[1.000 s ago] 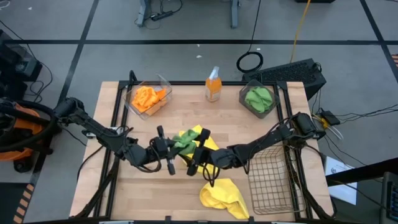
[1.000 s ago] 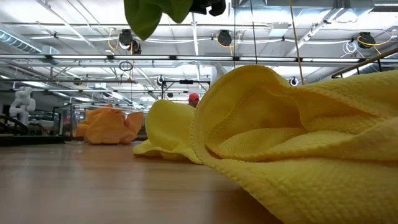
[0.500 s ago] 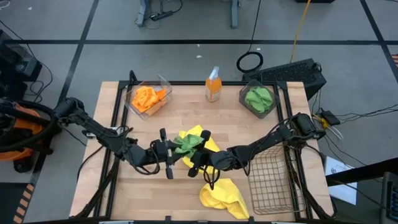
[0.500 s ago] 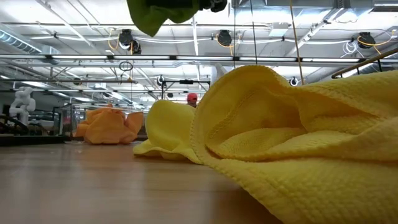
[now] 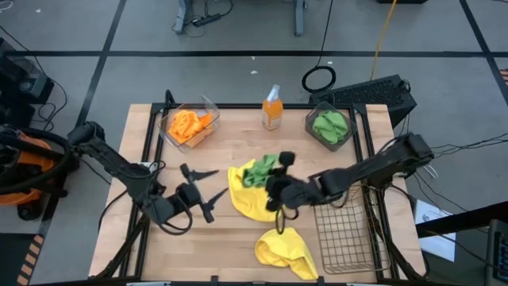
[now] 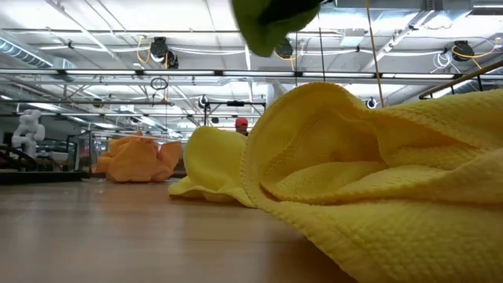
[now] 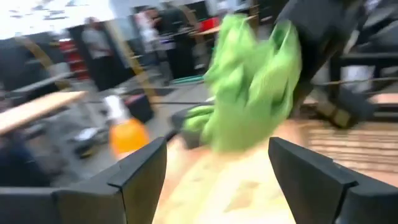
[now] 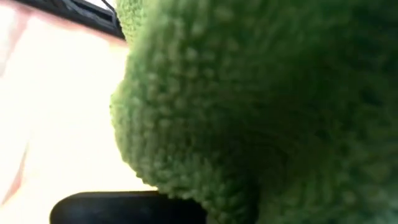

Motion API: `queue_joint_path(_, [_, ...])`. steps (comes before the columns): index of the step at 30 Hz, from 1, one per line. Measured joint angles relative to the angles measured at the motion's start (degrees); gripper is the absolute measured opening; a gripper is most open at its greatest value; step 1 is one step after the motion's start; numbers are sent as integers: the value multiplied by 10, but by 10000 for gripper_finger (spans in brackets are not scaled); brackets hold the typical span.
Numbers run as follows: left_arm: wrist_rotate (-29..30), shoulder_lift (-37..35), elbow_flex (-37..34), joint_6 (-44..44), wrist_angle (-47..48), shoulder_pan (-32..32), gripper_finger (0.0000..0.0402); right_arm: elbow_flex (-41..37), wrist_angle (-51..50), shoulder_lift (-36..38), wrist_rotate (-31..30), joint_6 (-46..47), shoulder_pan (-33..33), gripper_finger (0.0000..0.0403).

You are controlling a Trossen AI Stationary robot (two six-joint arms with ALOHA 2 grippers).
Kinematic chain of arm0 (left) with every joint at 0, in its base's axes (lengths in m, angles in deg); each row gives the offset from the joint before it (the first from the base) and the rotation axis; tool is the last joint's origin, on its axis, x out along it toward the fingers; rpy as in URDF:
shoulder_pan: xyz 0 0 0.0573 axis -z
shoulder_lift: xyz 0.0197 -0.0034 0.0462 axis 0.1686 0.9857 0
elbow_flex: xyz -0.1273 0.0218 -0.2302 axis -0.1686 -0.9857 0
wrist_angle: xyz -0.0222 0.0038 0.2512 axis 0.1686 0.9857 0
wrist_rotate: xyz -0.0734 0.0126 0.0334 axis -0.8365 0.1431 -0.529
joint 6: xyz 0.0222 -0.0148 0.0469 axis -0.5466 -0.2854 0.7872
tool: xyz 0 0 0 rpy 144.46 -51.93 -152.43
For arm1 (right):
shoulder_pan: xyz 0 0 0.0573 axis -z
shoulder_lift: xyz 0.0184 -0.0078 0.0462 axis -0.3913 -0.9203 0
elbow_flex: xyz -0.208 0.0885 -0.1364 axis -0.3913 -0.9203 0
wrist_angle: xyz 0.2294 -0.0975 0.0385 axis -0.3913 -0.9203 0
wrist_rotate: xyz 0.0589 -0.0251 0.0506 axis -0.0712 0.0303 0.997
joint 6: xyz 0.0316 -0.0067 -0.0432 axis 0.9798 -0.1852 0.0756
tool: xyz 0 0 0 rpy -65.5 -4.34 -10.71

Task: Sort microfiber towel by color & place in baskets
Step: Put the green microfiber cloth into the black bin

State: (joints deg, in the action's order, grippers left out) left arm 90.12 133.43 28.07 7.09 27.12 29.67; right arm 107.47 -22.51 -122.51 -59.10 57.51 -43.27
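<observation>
Wooden table (image 5: 230, 238), right claw (image 5: 279, 176) clamping green towel (image 5: 260, 168), its fingers hidden, left claw (image 5: 198, 193) spread wide.

We found bare bench (image 5: 230, 143) ahead of the right pincer (image 5: 278, 171) toward the dark basket (image 5: 330, 127). A yellow towel (image 5: 250, 199) lay beneath it, the wire basket (image 5: 345, 230) beside it, the spray bottle (image 5: 272, 109) beyond.

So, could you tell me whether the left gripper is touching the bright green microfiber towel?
Apart. In the high view the left gripper stands open over bare wood, clear of the bright green towel, which hangs from the shut right gripper; the left wrist view shows it beyond the fingers.
</observation>
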Motion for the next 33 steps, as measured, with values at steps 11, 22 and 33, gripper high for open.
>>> queue_joint_path(11, [48,-3,0,-48,72,-1,287,0,-304,174,7,90,141,19])
queue_joint_path(22, [-51,27,0,-67,80,-59,287,0,-448,203,201,72,441,20])
queue_joint_path(33, [-117,41,0,-88,80,-90,287,-35,-436,165,294,42,578,20])
